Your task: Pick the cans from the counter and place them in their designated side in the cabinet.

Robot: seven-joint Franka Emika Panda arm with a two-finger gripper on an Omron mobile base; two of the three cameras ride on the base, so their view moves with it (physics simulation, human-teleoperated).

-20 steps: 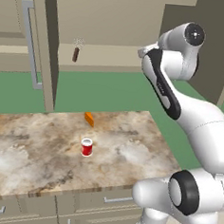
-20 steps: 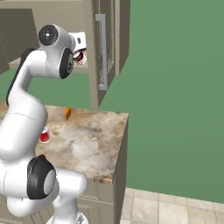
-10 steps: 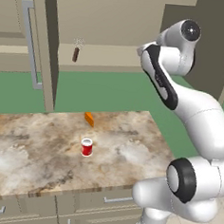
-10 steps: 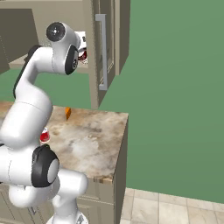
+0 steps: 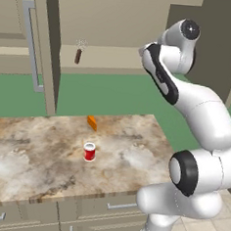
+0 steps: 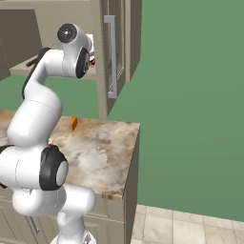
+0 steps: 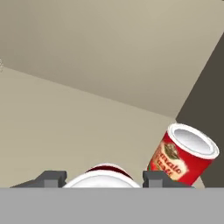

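While raised inside the cabinet (image 5: 119,34), the gripper (image 7: 102,177) was clamped on a maroon-and-white can (image 7: 103,174). A red can (image 5: 89,151) was left upright on the counter (image 5: 40,156).

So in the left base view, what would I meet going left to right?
Grey cabinet handle → brown whisk on the shelf → red can on the counter → white robot arm.
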